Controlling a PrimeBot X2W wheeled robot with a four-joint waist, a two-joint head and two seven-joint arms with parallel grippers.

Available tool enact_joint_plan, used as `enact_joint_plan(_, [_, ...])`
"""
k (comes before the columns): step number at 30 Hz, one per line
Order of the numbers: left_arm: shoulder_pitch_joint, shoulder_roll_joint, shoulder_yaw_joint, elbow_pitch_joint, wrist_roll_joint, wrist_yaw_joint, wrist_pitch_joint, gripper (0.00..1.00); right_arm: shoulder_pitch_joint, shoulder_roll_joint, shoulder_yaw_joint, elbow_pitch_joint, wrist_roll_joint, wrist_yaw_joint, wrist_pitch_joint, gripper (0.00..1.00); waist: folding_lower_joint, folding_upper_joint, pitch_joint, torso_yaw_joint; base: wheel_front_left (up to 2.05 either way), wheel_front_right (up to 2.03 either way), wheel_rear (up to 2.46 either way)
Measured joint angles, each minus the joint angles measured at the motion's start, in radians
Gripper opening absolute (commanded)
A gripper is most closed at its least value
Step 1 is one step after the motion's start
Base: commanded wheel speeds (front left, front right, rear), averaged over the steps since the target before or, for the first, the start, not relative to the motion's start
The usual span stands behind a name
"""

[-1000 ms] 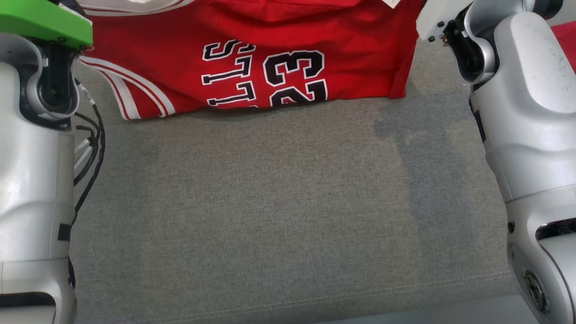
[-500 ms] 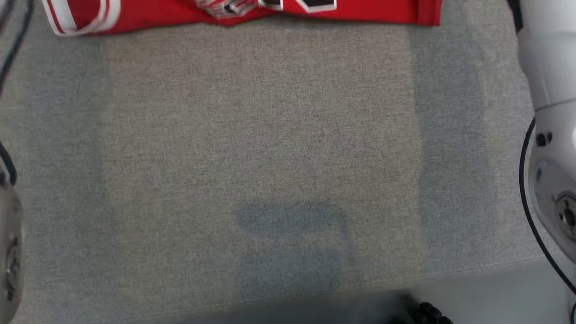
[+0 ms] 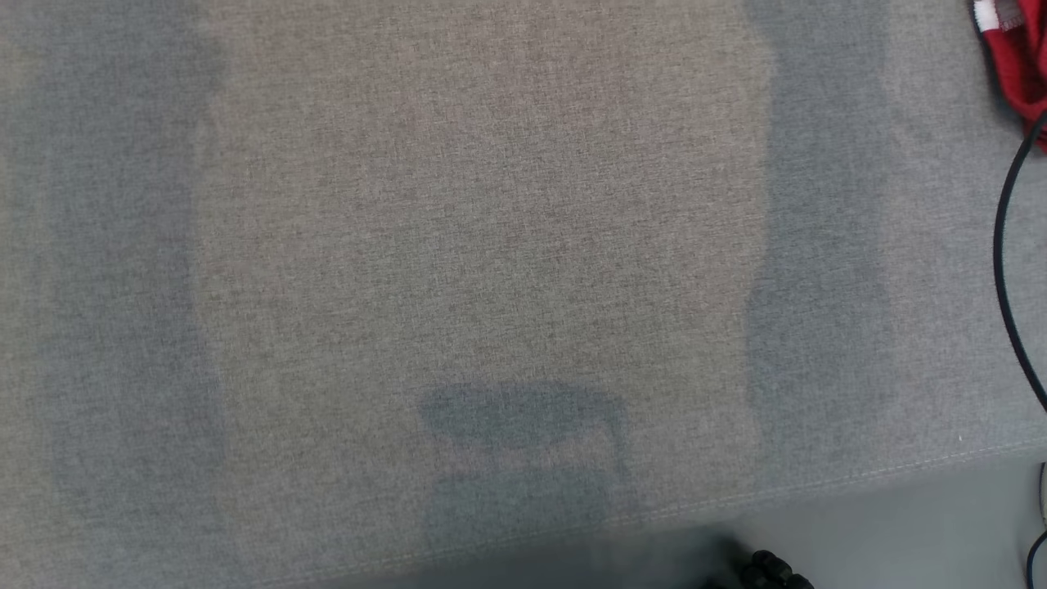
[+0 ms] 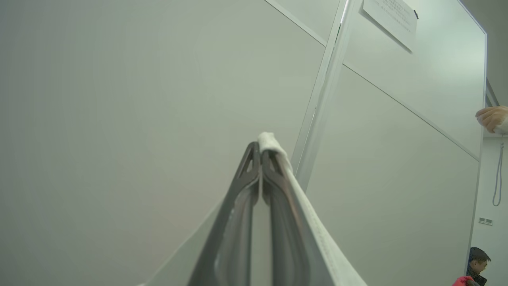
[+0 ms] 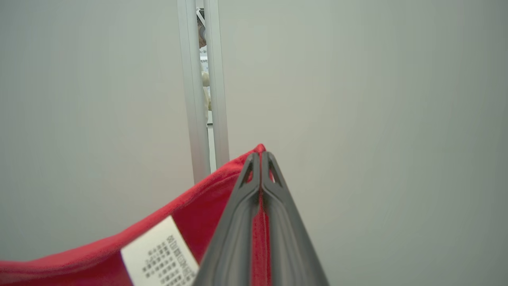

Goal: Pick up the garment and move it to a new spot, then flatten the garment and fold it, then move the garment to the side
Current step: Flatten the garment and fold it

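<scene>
The garment is a red jersey with white trim. In the left wrist view my left gripper (image 4: 262, 149) is shut on its white trim band (image 4: 317, 234), held up in front of a pale wall. In the right wrist view my right gripper (image 5: 261, 159) is shut on a red edge of the garment (image 5: 190, 206), which carries a white care label (image 5: 158, 254). A bit of red cloth with white trim (image 3: 1018, 57) shows at the top right edge of the head view; I cannot tell whether it belongs to the held garment.
The grey cloth-covered table (image 3: 491, 245) lies below, its front edge (image 3: 818, 489) running along the bottom. A black cable (image 3: 1002, 245) hangs at the right. Pale partition walls (image 4: 158, 99) face both wrists. A person's hand (image 4: 492, 118) and a person (image 4: 476, 262) are at the right.
The jersey and both arms have gone up out of the head view, leaving bare table and shadows. The whole head picture has also shifted.
</scene>
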Motion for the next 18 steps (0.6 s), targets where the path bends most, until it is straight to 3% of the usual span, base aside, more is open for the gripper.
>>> enact_joint_plan(9, [0.182,0.017,-0.068,0.014,-0.015,-0.011,-0.019,0.0,0.13,0.001,0.162,0.083,0.041,0.0,0.0,0.0,0.0,0.0,0.058,0.007,0.0,0.0,0.0])
enact_joint_plan(15, [0.387,0.055,-0.1,-0.052,-0.055,-0.014,-0.024,0.0,0.244,-0.007,0.368,0.132,0.141,0.0,0.0,0.0,0.0001,0.0,0.073,0.02,0.0,0.0,0.0])
enact_joint_plan(18, [0.496,0.08,-0.093,-0.102,-0.078,-0.014,-0.032,0.0,0.293,-0.05,0.443,0.135,0.206,0.0,0.002,0.0,0.0001,0.0,0.054,0.024,0.0,0.0,0.0])
